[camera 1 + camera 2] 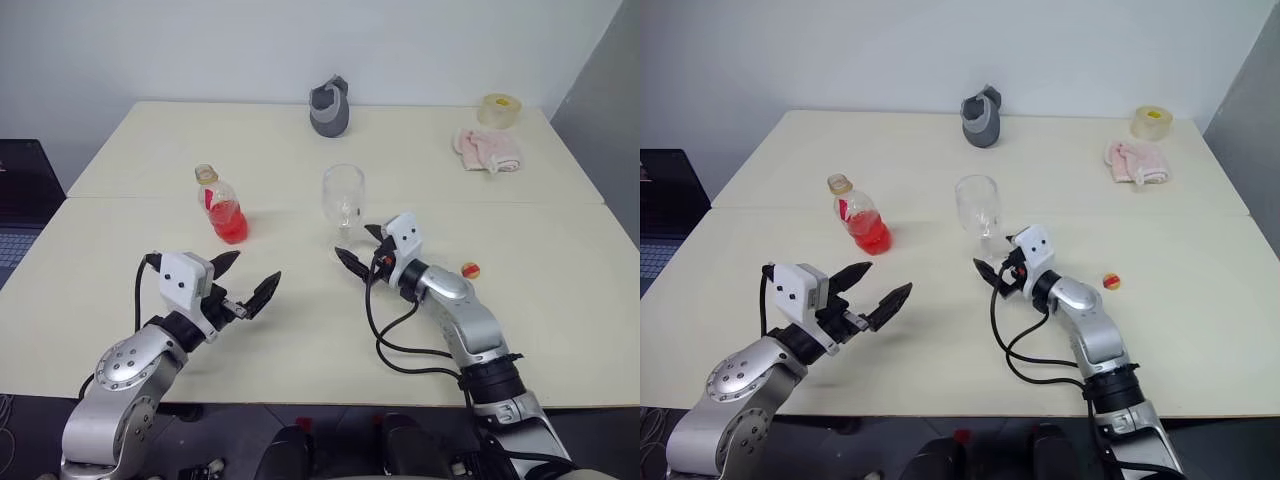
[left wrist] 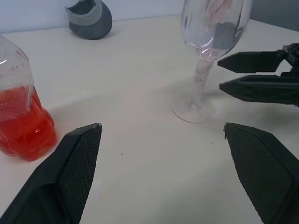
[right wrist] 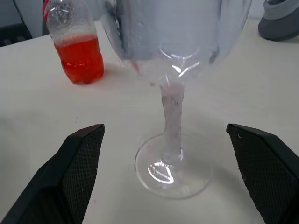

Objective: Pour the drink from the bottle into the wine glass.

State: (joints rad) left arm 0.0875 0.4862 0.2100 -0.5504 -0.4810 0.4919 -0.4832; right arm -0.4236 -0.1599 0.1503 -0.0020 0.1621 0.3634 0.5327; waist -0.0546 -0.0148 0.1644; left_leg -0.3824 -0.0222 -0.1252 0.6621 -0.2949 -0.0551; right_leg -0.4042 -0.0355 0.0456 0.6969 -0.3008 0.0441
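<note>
The bottle (image 1: pixel 222 205) stands upright on the table's left middle, a small clear one with a tan top, its lower part filled with the red drink (image 1: pixel 231 224). To its right stands the wine glass (image 1: pixel 343 200), upright and looking empty. My left gripper (image 1: pixel 250 280) is open, low over the table in front of the bottle, holding nothing. My right gripper (image 1: pixel 358 248) is open just in front of the glass. In the right wrist view its fingers (image 3: pixel 77 163) stand wide on either side of the stem (image 3: pixel 172 116), clear of it.
A grey cup-like object (image 1: pixel 330 110) sits at the back centre. A pink cloth (image 1: pixel 488 150) and a tape roll (image 1: pixel 498 108) lie at the back right. A small orange ball (image 1: pixel 470 270) rests right of my right arm. A dark device (image 1: pixel 15 200) lies beyond the table's left edge.
</note>
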